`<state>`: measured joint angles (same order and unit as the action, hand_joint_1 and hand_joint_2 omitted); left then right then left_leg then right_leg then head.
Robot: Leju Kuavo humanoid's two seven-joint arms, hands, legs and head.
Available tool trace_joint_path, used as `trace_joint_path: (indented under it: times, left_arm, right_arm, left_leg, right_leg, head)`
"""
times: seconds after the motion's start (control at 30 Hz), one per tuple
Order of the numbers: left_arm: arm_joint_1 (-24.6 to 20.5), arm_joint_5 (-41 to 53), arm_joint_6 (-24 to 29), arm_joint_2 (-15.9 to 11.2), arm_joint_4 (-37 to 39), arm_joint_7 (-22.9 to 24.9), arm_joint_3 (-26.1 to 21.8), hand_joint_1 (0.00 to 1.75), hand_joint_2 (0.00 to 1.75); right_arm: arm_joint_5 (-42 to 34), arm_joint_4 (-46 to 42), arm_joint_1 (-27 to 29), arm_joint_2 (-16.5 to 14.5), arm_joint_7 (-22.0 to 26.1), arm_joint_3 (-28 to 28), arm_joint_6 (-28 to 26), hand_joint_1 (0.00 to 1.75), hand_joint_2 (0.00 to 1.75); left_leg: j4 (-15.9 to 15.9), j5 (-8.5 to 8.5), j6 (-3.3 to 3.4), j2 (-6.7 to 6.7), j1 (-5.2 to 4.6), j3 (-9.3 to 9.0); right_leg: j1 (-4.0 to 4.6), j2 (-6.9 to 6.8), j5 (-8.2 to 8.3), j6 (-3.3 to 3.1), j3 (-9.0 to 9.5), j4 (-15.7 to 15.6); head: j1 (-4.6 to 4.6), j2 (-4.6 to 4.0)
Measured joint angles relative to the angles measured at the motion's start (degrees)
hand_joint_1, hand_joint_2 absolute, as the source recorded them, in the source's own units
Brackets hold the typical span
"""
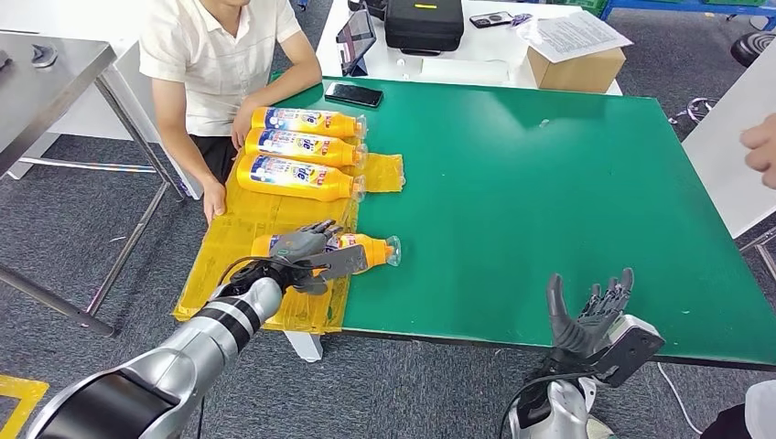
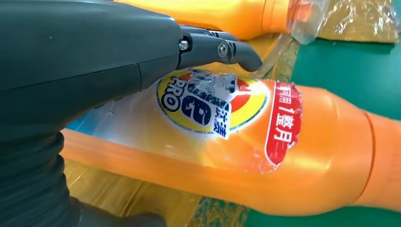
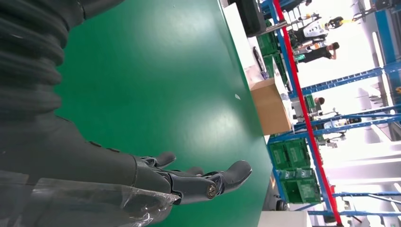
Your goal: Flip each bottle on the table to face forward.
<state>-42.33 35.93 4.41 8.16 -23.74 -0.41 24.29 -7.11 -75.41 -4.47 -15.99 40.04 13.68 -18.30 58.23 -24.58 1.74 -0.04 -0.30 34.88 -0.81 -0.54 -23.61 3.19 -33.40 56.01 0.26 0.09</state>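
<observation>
A green table (image 1: 549, 201) fills the workspace, with a person seated at its far left edge and a yellow plastic sheet (image 1: 238, 229) spread over the left end. Three orange bottles (image 1: 297, 146) lie side by side on the sheet, labels up. A fourth bottle (image 1: 366, 247) lies nearer the robot, half on the sheet, its clear cap on the green. The left hand (image 1: 307, 251) rests over this bottle, fingers draped across its label; whether it truly grips I cannot tell. The right hand (image 1: 590, 315) hangs spread and empty at the near edge. The label already faces up, so roll gently and check it stays square before letting go.
</observation>
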Motion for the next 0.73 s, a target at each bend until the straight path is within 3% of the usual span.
trace_joint_path:
  times: [0.2,0.27,0.33,0.47,0.6,0.73]
  left_arm:
    - [-1.1,-1.7,-4.4,-0.1,1.4,-0.4,-1.1,0.0,1.75]
    - [-1.1,-3.5,-5.8,-0.1,1.3,-3.9,-1.9,0.0,1.75]
    - [-0.3,-6.6,-6.8,-0.1,0.5,-10.5,-3.0,0.0,1.75]
    - [5.8,-15.5,-5.8,1.4,-7.6,-21.9,-5.3,0.0,1.75]
    - [13.7,-22.7,-2.3,3.4,-21.3,-24.5,-6.2,0.0,1.75]
    - [18.3,-25.8,1.4,4.1,-30.0,-26.2,-6.2,0.0,1.75]
  right_arm:
    - [0.8,1.3,-0.3,0.2,0.0,0.0,0.7,0.0,1.75]
    - [1.0,1.7,-0.3,0.2,0.0,0.0,0.8,0.0,1.75]
    - [1.3,1.8,-0.2,0.2,0.0,0.1,0.8,0.0,1.75]
    - [2.0,1.9,0.8,0.3,0.0,0.4,1.4,0.0,1.75]
    - [1.9,1.6,2.5,0.2,0.0,0.6,2.7,0.0,1.75]
    - [3.0,0.9,3.4,0.2,0.0,0.6,2.7,0.0,1.75]
  left_leg:
    - [0.0,0.01,-0.01,0.0,0.0,-0.16]
    - [0.0,0.01,-0.02,-0.02,0.0,-0.23]
    - [0.0,0.02,-0.03,-0.06,0.0,-0.25]
    - [0.0,0.02,-0.04,-0.06,-0.02,-0.17]
    - [0.0,-0.01,-0.02,-0.08,-0.09,-0.02]
    - [0.0,-0.01,-0.02,-0.07,-0.08,0.06]
  right_leg:
    - [0.0,0.0,0.0,0.0,0.12,0.0]
    - [0.0,-0.01,-0.01,-0.01,0.17,0.0]
    - [0.0,-0.02,-0.02,-0.02,0.17,0.0]
    - [-0.02,-0.01,-0.02,-0.02,0.13,0.0]
    - [-0.08,-0.01,-0.04,0.0,0.0,0.0]
    - [-0.07,0.0,-0.04,0.0,-0.12,0.0]
  head:
    - [-0.01,0.0]
    - [-0.02,0.0]
    - [-0.01,0.0]
    - [0.0,0.0]
    - [0.0,0.0]
    - [-0.01,0.0]
